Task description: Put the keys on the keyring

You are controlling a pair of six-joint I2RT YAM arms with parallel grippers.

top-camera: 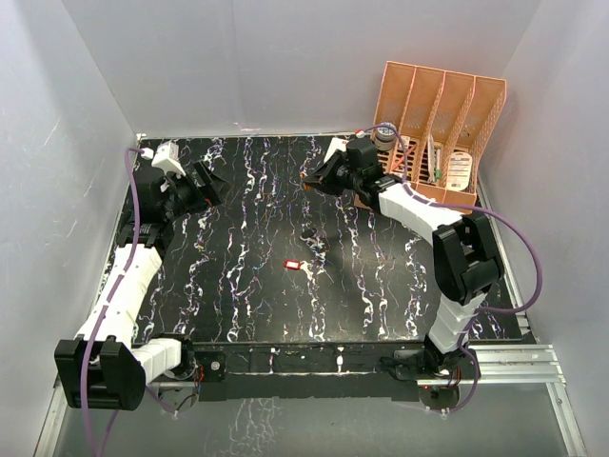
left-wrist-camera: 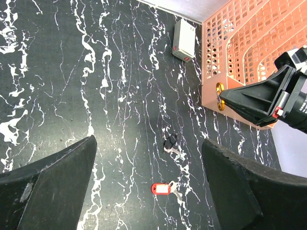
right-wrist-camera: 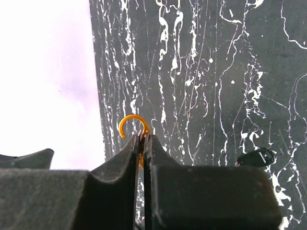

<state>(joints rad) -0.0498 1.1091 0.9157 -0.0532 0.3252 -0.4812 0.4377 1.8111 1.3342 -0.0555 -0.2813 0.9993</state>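
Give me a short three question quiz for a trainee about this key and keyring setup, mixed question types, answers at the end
1. True or false: the right gripper is shut on the keyring.
2. Multiple choice: where is the red key? A) between the left gripper's fingers B) lying on the table C) inside the orange file rack
3. Fill in: the left gripper is ____ and holds nothing.

Key
1. True: in the right wrist view the fingers pinch the orange loop.
2. B: it lies flat, apart from both grippers, near a dark key.
3. Open: its fingers stand wide apart above the table.
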